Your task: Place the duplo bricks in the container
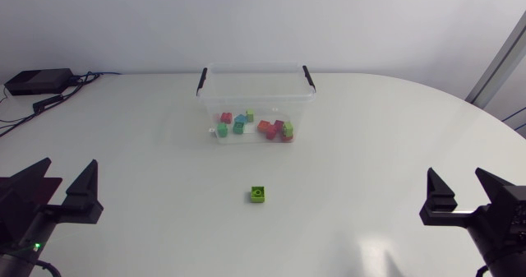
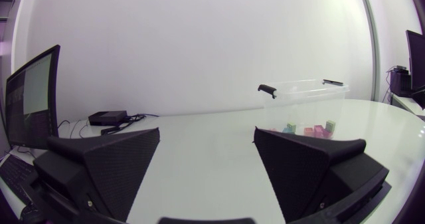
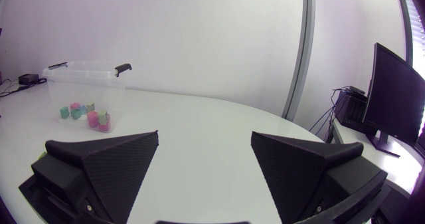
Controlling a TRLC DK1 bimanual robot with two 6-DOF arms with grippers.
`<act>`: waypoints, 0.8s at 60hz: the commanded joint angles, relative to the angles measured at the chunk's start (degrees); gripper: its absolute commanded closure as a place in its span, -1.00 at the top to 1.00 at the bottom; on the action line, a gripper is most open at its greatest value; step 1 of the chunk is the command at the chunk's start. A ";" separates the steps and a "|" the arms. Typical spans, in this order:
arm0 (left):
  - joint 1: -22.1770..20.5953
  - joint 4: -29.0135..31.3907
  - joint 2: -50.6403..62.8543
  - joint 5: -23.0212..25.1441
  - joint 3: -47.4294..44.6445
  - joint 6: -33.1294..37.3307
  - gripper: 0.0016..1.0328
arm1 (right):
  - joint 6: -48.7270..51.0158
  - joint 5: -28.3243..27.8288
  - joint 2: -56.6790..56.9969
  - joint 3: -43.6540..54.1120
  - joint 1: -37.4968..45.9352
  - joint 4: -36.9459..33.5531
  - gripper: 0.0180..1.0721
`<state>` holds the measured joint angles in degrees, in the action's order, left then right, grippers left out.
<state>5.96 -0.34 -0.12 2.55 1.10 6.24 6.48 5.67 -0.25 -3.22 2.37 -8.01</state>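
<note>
Nearest me, both arms sit low at the near edge of the white worktop (image 1: 378,154), one at each side. The left claw (image 1: 71,172) is spread wide, its two black wedge fingers well apart with only bare worktop between them; it grips nothing. Its own wrist view shows the same: the left claw (image 2: 207,134) gapes, nothing between the fingers. The right claw (image 1: 454,180) is equally wide open and has hold of nothing. From its wrist the right claw (image 3: 204,136) again shows only worktop in the gap.

Further in, between the two arms and near the middle, a single green brick (image 1: 259,195) lies on the worktop, studs down, well apart from both claws and outside the container.

Beyond it stands the clear container (image 1: 256,103), open at the top, with a black handle at each end. A heap of bricks (image 1: 251,126) lies on its floor: red, pink, green, teal and a pale yellow-green. From the left wrist the container (image 2: 305,91) is ahead, off to the right finger's side, bricks (image 2: 312,129) showing through its wall. From the right wrist the container (image 3: 83,74) is ahead, off to the left finger's side, with its bricks (image 3: 86,114) inside.

Farthest off, at the back left edge, a black box (image 1: 37,81) sits with cables trailing from it.
</note>
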 commanded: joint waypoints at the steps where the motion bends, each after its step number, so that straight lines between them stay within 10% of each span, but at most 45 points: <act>1: 0.46 -0.45 -0.76 -0.26 -1.19 0.88 0.92 | 0.81 0.39 0.52 0.32 0.35 -1.66 0.93; 23: 0.99 6.32 0.91 -0.09 6.63 2.90 0.92 | 0.81 0.39 0.52 0.32 0.35 -1.66 0.93; 48: -17.38 29.52 41.25 1.32 41.61 10.99 0.92 | 0.81 0.39 0.52 0.32 0.35 -1.66 0.93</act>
<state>-9.54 26.48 34.44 3.20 38.00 14.26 6.48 5.67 -0.25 -3.22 2.37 -8.03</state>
